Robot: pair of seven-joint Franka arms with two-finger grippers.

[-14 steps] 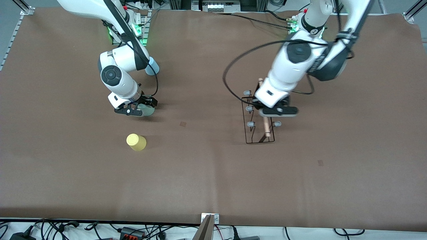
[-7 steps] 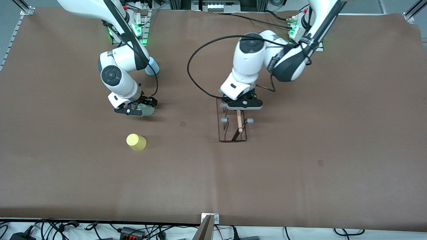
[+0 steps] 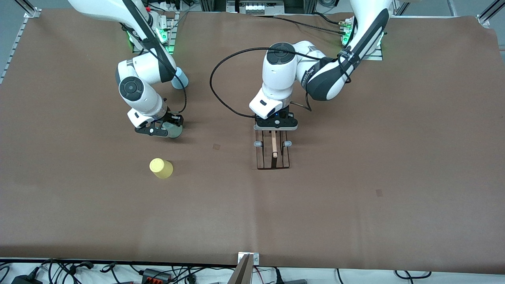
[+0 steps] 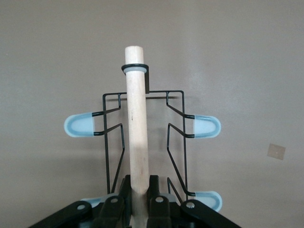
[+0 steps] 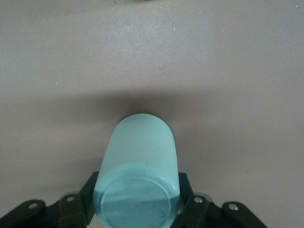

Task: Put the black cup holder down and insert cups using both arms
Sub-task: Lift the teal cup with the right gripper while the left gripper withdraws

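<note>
Placement is under way: your left gripper [image 3: 275,127] clamps the black cup holder [image 3: 272,154]'s wooden rod [image 4: 137,128]; your right gripper [image 3: 159,129], beside the yellow cup [image 3: 161,168], grips the mint-green cup [image 5: 137,171]. Next, set the holder on the surface [image 3: 355,197].

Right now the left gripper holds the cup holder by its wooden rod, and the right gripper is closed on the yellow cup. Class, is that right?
Not quite. The right gripper is closed on the mint-green cup, as the right wrist view shows; the yellow cup stands free. The left gripper does hold the cup holder by its wooden rod.
</note>
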